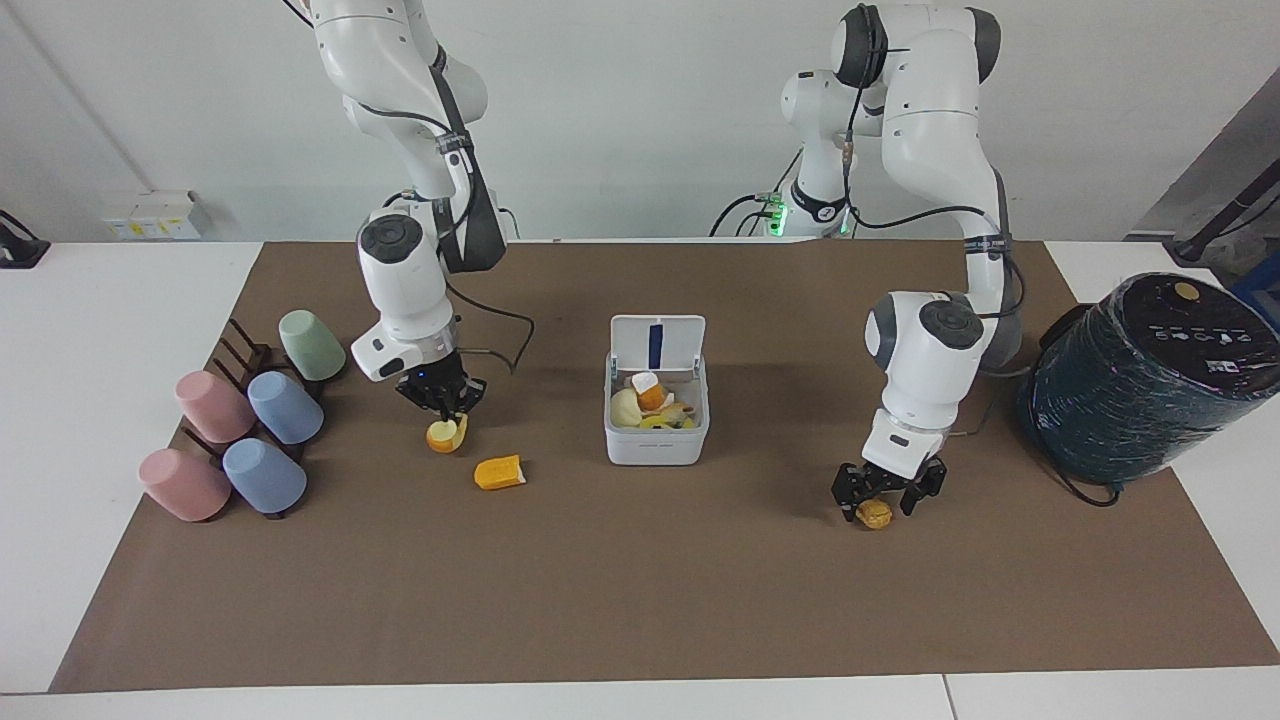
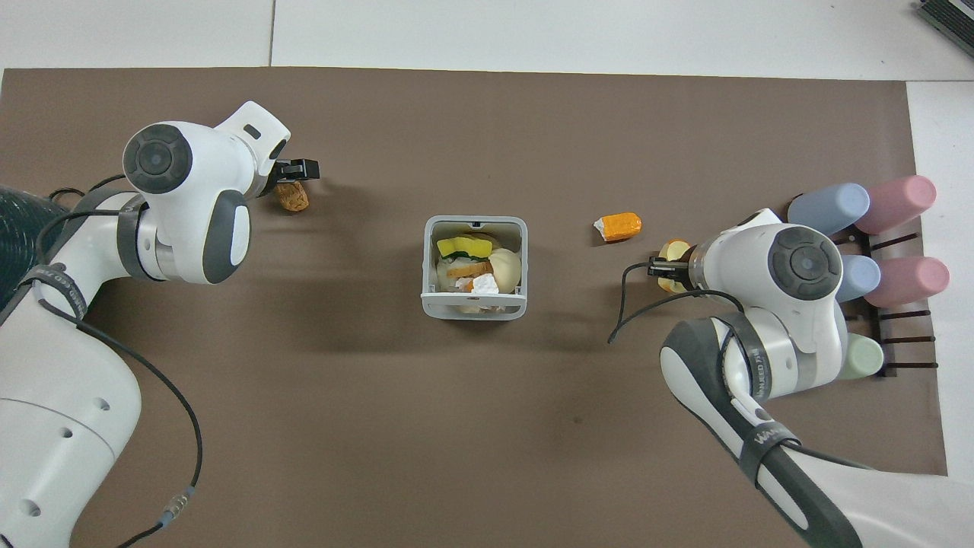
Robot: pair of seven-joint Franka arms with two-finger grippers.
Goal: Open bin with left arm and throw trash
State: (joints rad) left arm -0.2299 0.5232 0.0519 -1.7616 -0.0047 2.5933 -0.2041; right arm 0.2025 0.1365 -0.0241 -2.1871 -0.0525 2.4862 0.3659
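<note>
A white table is carrying a broad brown mat. A small white square plastic bin, lid raised, is sitting at mid-mat. An orange chunk with a white end is lying toward the right arm's end, near a dark rack of pastel cups. A big dark teal cylinder is resting at the left arm's end, straddling the mat's edge.

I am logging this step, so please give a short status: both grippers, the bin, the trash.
Left gripper down around brown lump. Right gripper shut on yellow wedge. Bin open, part full. Orange chunk loose on mat; nothing blocking.
</note>
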